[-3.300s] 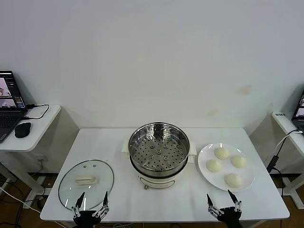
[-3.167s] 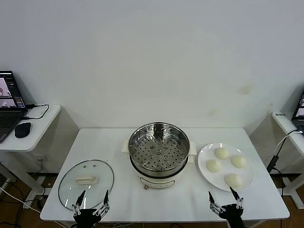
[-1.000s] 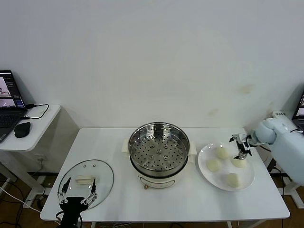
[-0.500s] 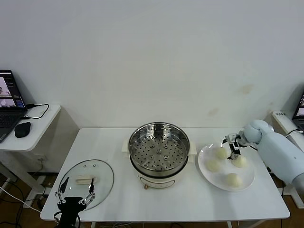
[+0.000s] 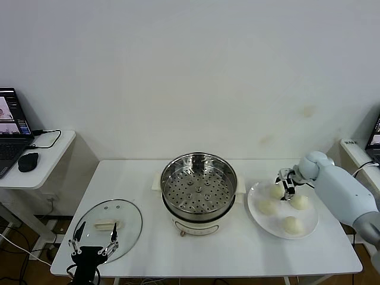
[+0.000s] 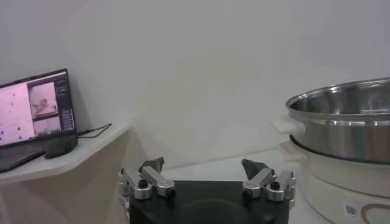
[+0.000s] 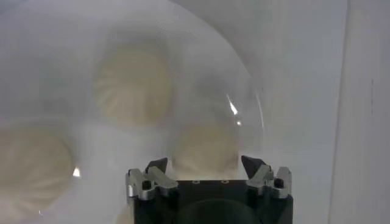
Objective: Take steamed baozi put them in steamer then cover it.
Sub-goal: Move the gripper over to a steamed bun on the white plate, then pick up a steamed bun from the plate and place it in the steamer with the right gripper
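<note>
Four cream-white baozi lie on a white plate (image 5: 310,221) right of the steamer (image 5: 199,193): one far (image 5: 275,192), one left (image 5: 267,206), one right (image 5: 300,202), one near (image 5: 291,225). My right gripper (image 5: 285,183) is open, low over the plate's far side, close above the far baozi. In the right wrist view my gripper (image 7: 206,164) has a baozi (image 7: 204,146) just ahead between the open fingers, apart from them. The steamer is open and its perforated tray is empty. The glass cover (image 5: 107,228) lies flat at front left. My left gripper (image 5: 93,244) is open over its near edge.
A side table with a laptop (image 5: 12,127) and mouse (image 5: 28,161) stands at far left. The steamer's side (image 6: 347,128) shows in the left wrist view, beyond my open left gripper (image 6: 204,167). Two more baozi (image 7: 133,85) (image 7: 27,161) show in the right wrist view.
My right arm came down from the table's front edge to the plate, then moved left from the right baozi to the far one. My left gripper moved forward onto the cover's near edge.
</note>
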Available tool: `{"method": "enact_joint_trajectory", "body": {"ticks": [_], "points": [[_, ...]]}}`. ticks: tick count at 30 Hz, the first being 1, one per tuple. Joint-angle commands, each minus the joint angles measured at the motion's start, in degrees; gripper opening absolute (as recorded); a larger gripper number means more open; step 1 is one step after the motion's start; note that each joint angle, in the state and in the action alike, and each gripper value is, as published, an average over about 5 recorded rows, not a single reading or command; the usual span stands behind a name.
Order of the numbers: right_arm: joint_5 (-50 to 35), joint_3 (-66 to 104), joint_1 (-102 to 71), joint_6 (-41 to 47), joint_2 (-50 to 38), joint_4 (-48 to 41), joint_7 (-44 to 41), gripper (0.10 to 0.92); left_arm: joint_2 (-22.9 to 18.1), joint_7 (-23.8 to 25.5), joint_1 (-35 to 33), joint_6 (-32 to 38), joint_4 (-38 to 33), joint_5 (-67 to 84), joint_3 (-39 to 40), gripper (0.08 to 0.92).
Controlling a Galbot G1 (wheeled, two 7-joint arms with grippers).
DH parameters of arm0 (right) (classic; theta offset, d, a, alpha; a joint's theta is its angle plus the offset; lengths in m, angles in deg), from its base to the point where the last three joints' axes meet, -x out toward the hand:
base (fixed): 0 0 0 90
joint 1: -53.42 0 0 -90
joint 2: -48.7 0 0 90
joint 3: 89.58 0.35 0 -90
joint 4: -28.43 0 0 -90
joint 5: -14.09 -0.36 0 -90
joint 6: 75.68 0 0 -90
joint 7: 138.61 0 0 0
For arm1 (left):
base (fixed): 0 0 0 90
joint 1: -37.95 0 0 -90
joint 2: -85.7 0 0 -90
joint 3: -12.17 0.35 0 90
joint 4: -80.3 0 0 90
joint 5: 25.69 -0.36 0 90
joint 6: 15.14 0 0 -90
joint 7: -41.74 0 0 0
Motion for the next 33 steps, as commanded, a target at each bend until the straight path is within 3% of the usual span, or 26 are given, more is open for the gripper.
{"method": "enact_joint_trajectory", "body": {"ticks": [1, 14, 26, 33], "points": [[0.4, -0.1, 0.1, 0.0, 0.8, -1.1, -0.3, 0.634, 0.0, 0.0, 0.0, 0.0, 0.0, 0.0, 0.0, 0.823], [-3.6, -1.6, 1.1, 0.8, -1.2, 2.8, -0.5, 0.611, 0.0, -0.1, -0.2, 0.0, -0.9, 0.1, 0.0, 0.823], [-20.5, -14.7, 15.5, 5.3, -15.2, 23.9, -3.0, 0.611, 0.7, -0.1, 0.6, -0.1, -1.4, 0.7, 0.1, 0.823], [-28.9, -27.2, 32.2, 5.9, -18.4, 30.7, -3.7, 0.611, 1.3, -0.1, 1.0, -0.1, -1.9, 1.4, 0.3, 0.823]]}}
